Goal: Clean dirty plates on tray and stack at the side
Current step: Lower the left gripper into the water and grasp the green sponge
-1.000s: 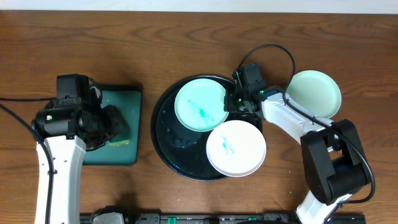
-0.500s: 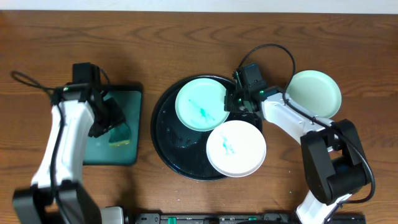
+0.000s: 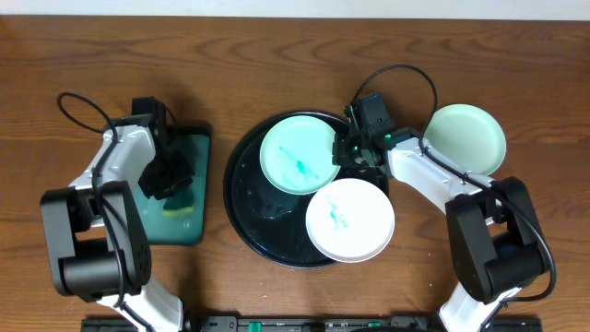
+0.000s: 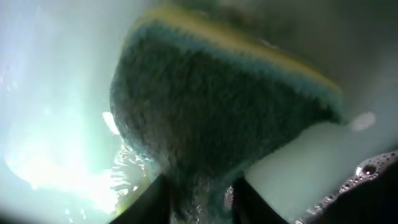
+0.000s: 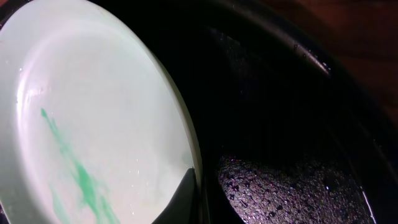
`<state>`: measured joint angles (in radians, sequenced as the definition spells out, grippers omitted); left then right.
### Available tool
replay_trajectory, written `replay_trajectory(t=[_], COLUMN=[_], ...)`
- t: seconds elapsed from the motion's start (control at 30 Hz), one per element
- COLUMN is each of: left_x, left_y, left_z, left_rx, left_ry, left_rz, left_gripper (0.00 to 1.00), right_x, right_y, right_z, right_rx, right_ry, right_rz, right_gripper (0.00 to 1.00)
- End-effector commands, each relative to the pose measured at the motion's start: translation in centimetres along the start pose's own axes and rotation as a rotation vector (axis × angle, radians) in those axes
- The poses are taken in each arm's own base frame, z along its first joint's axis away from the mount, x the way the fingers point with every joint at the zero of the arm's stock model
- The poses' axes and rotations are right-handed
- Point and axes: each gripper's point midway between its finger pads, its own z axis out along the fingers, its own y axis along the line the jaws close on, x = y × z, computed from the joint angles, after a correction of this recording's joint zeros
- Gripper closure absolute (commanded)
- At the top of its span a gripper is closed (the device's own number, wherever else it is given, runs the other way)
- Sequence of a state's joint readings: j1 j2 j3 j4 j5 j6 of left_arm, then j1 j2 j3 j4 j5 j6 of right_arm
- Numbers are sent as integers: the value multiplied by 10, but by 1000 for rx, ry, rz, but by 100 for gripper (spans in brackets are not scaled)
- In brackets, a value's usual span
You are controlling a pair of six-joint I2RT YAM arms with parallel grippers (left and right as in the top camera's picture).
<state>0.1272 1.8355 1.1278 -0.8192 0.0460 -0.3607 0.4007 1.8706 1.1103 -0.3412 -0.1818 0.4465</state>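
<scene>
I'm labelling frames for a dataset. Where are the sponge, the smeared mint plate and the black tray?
sponge [image 4: 211,124], left wrist view, its dark scrubbing face.
smeared mint plate [image 3: 297,155], overhead view, its centre.
black tray [image 3: 249,205], overhead view, bare floor at its left.

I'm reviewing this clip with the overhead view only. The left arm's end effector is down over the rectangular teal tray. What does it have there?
Observer: The left wrist view shows the sponge pinched in the left end effector, with its dark scrub face toward the camera.
Operator: Is that tray dry?
Observer: No. The teal tray holds soapy water, with bubbles beside the sponge.
Operator: And the right end effector?
Observer: The right wrist view shows a fingertip on the rim of the smeared mint plate, over the wet black tray.
</scene>
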Motion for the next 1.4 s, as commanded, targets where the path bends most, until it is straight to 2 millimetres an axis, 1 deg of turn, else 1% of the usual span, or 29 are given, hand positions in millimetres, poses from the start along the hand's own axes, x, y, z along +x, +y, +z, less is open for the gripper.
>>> replay_trajectory(t=[0.0, 0.07, 0.2, 0.3, 0.43, 0.57, 0.73, 0.83, 0.9, 1.0, 1.1, 1.37], left_x=[-3, -7, -8, -8, -8, -3, 9, 15, 14, 11, 6, 3], left_y=[1, -1, -5, -9, -16, -30, -40, -40, -37, -30, -27, -23], left_z=[11, 11, 9, -2, -36, -86, -141, -167, -178, -190, -195, -196], left_rx=[-9, -2, 18, 46, 83, 146, 170, 153, 129, 103, 85, 62], left_ry=[-4, -22, -28, -44, -130, -270, -455, -562, -618, -677, -713, -727], left_rz=[27, 26, 27, 32, 56, 112, 191, 235, 233, 216, 201, 191], left_gripper=[86, 92, 93, 93, 93, 92, 93, 93, 93, 93, 93, 93], right_x=[0, 1, 6, 7, 8, 8, 7, 7, 7, 7, 7, 7], right_y=[2, 1, -1, -2, -2, -2, -2, -2, -2, -2, -2, -2], right_z=[-4, -4, -4, -4, -4, -4, -4, -4, -4, -4, -4, -4], right_rx=[6, 9, 18, 20, 21, 21, 20, 20, 20, 20, 20, 20], right_ry=[-10, -4, 15, 20, 24, 22, 20, 20, 20, 20, 20, 20], right_rz=[-25, -31, -46, -50, -53, -60, -61, -61, -61, -61, -64, -64], right_gripper=[98, 99, 98, 98, 98, 99, 99, 98, 98, 98, 99, 98])
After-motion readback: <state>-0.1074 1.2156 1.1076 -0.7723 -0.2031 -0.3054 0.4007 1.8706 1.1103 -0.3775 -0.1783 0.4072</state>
